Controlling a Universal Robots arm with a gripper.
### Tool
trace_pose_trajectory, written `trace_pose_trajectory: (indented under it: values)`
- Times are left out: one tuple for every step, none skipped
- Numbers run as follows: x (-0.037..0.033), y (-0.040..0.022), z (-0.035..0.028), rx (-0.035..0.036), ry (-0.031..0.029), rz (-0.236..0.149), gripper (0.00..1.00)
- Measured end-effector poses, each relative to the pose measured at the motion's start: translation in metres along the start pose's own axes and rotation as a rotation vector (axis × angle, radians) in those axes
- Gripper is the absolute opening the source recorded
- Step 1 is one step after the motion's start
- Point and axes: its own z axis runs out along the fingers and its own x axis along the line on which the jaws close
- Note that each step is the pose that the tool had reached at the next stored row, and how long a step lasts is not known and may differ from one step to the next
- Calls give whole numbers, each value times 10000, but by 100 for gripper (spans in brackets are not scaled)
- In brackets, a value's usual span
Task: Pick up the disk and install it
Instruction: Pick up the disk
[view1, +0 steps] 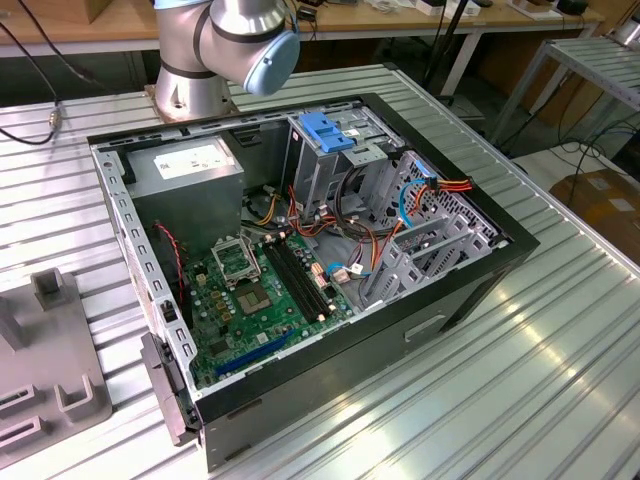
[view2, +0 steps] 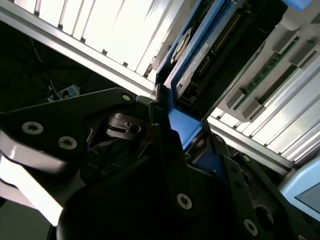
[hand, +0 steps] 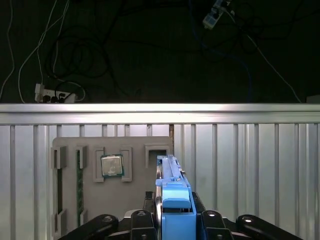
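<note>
Over the slatted metal worktop (hand: 250, 165), just beside a grey fixture (hand: 90, 200), the gripper (hand: 172, 212) has the disk (hand: 170, 175) clamped between its black fingers (hand: 142, 222), one on each flat face.

The disk stands on its thin edge. Its long axis runs straight out from the gripper, in line with the fingers, towards the worktop. I cannot tell from here whether its far end touches the fixture or hangs just clear of it.

In the first wrist view what I see of the disk is mostly the light-blue plastic carrier rail, a narrow strip with a wider blue block at the gripper end. The second wrist view shows the side of the disk (view2: 192, 62). There the blue rail frames a grey-metal body with a pale label, and beyond it is a darker face with a row of small gold contacts. The fingers (view2: 165, 150) close on the blue end.

The fixture holds a square processor chip (hand: 111, 165) in one pocket and a green memory stick (hand: 79, 185) lying in a long slot. Past the far edge of the worktop, cables and power strips (hand: 55, 95) lie on the dark floor.

In the exterior view, the open computer case (view1: 450, 310) lies on its side in the middle of the worktop. Its green motherboard (view1: 250, 300) is exposed, and a blue latch (view1: 325, 130) sits on top of the metal drive cage. The arm (view1: 230, 45) rises behind the case on the far side.
</note>
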Motion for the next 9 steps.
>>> trace_pose_trajectory:
  values:
    - [-1,0,-19,-3,-17,0,37]
    - [-2,1,-35,-4,-34,0,37]
    - [-2,1,-51,-7,-51,0,37]
    - [-3,1,-65,-8,-75,-1,37]
    - [-3,1,-79,-10,-98,-1,37]
    - [-4,1,-92,-12,-118,-1,37]
    - [-5,2,-109,-15,-136,-1,37]
    - [-6,2,-130,-18,-158,-1,37]
    - [-6,2,-145,-19,-180,-2,37]
